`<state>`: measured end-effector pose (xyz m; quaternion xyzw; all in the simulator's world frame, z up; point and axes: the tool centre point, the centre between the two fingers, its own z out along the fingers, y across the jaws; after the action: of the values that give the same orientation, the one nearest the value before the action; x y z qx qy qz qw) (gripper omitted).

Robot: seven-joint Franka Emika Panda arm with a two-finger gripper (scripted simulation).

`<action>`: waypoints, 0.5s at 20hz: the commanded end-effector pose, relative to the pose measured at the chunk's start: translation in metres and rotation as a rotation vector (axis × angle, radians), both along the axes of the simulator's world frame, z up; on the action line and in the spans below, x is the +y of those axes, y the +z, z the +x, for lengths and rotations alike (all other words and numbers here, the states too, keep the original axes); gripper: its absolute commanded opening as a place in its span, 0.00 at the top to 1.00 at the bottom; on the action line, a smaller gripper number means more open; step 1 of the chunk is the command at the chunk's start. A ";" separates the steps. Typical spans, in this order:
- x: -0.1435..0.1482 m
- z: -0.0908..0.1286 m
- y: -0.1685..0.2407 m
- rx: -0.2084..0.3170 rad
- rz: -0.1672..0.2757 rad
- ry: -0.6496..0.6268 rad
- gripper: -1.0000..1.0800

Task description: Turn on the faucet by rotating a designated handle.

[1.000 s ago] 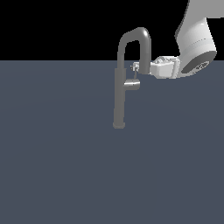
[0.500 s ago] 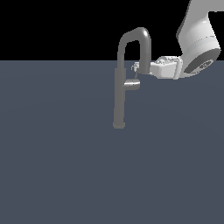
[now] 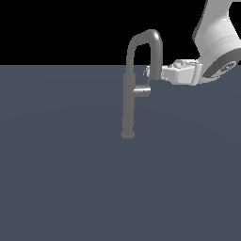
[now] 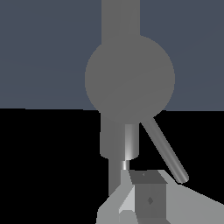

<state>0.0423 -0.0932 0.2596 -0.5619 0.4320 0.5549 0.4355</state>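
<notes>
The grey faucet [image 3: 128, 108] stands upright on the floor, its gooseneck spout arching over to a nozzle [image 3: 156, 66]. The handle [image 3: 141, 91], a short stub, juts from the post toward the exterior view's right. Its thin lever [image 3: 149, 84] slants upward. My gripper [image 3: 148, 73] reaches in from the exterior view's right, level with the nozzle's end and just above the stub. In the wrist view the stub shows end-on as a round disc [image 4: 129, 78] in front of the post [image 4: 120, 17]. The lever [image 4: 165, 151] ends beside my gripper [image 4: 144, 188], whose fingers look closed and hold nothing.
The flat dark grey-blue floor [image 3: 70, 179] spreads all around the faucet's base. My white arm [image 3: 216, 42] comes down from the upper part of the exterior view's right. No other object shows.
</notes>
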 end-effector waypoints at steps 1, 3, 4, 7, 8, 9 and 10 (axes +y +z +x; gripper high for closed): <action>-0.001 -0.003 -0.002 0.001 0.000 0.000 1.00; -0.002 -0.008 -0.004 0.002 0.001 0.001 1.00; -0.003 -0.010 -0.006 0.003 0.001 0.001 1.00; -0.005 -0.018 -0.010 0.004 0.002 0.002 1.00; -0.006 -0.021 -0.012 0.005 0.002 0.003 1.00; -0.006 -0.024 -0.013 0.005 0.002 0.003 1.00; -0.007 -0.026 -0.015 0.006 0.002 0.004 1.00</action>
<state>0.0241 -0.0978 0.2524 -0.5651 0.4304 0.5517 0.4371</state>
